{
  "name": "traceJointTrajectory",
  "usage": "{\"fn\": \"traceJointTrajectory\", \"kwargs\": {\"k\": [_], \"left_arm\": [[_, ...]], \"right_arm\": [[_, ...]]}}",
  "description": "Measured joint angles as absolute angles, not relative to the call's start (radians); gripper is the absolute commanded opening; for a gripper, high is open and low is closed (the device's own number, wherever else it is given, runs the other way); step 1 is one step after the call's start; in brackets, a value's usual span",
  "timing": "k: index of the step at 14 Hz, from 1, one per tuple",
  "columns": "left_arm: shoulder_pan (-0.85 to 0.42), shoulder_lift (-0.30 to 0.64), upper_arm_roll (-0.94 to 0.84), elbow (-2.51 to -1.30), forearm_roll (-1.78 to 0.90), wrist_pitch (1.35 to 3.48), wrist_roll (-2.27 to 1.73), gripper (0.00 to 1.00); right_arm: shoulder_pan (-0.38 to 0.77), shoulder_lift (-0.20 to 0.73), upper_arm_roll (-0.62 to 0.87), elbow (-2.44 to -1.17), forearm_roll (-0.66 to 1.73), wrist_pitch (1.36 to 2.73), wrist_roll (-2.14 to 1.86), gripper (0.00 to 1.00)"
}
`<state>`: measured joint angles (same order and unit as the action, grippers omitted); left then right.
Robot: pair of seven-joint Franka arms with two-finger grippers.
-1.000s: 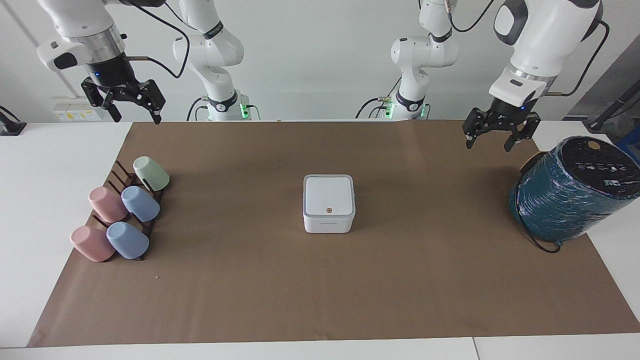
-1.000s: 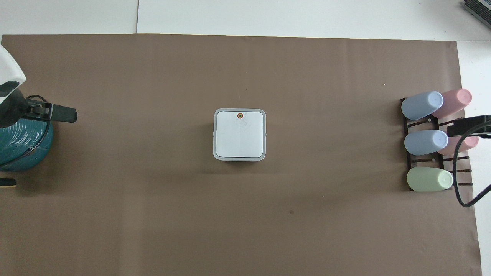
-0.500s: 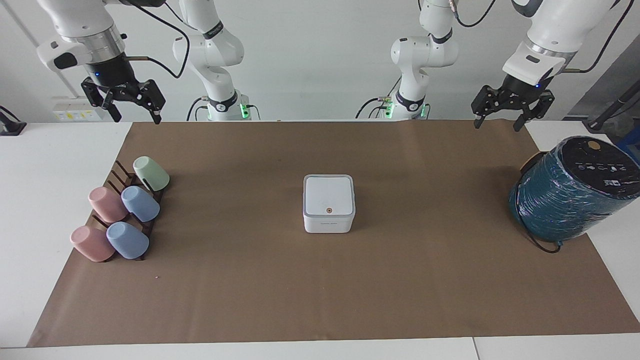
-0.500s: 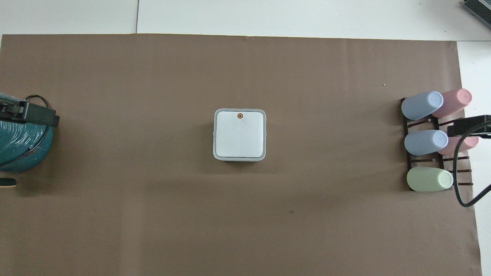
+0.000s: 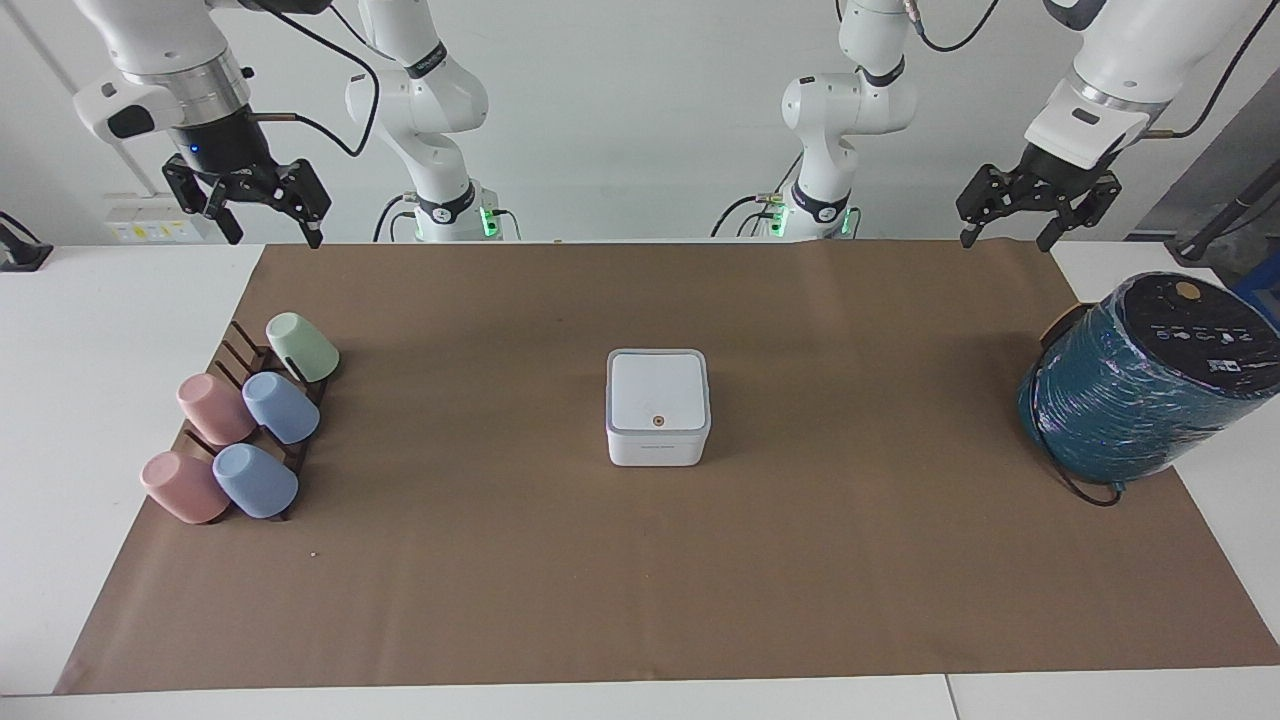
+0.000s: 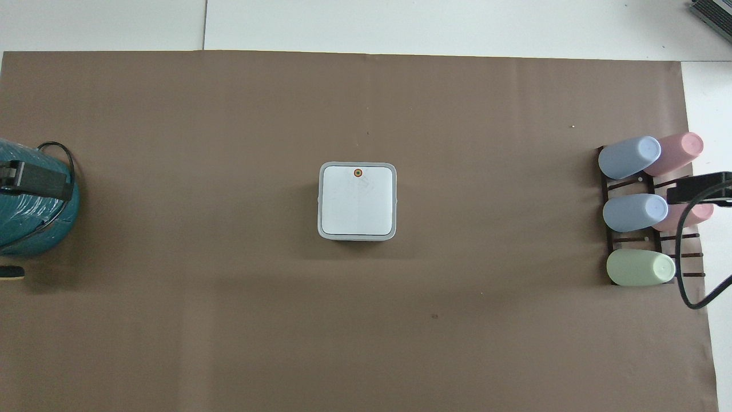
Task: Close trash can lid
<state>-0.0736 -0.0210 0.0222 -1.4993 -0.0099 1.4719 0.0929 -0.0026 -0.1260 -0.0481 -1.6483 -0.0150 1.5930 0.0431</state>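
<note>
The small white trash can (image 5: 657, 443) (image 6: 357, 236) stands in the middle of the brown paper. Its lid (image 5: 657, 388) (image 6: 357, 201) lies flat on top, orange dot showing on the edge farthest from the robots. My left gripper (image 5: 1006, 236) hangs high over the paper's edge at the left arm's end, open and holding nothing. From above, part of the left gripper (image 6: 35, 179) overlaps the teal cylinder. My right gripper (image 5: 273, 234) waits open, raised over the paper's edge at the right arm's end. Both are well apart from the can.
A big teal wrapped cylinder (image 5: 1140, 385) (image 6: 28, 223) with a black cable stands at the left arm's end. A dark rack (image 5: 240, 352) carrying several pastel cups (image 5: 280, 408) (image 6: 635, 212) lies at the right arm's end. Brown paper (image 5: 640, 590) covers the table.
My left gripper has risen and drawn back from the paper toward the left arm's end. The right gripper, the trash can and its lid have not moved.
</note>
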Motion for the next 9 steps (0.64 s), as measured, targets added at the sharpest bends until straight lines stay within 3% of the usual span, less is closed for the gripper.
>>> {"fn": "traceJointTrajectory", "kwargs": {"k": [9], "left_arm": [[-0.074,-0.024,0.020,-1.505,-0.010,1.464,0.093,1.00]], "right_arm": [[-0.003,-0.126,-0.048,-1.648,-0.015,1.593,0.043,1.00]]}}
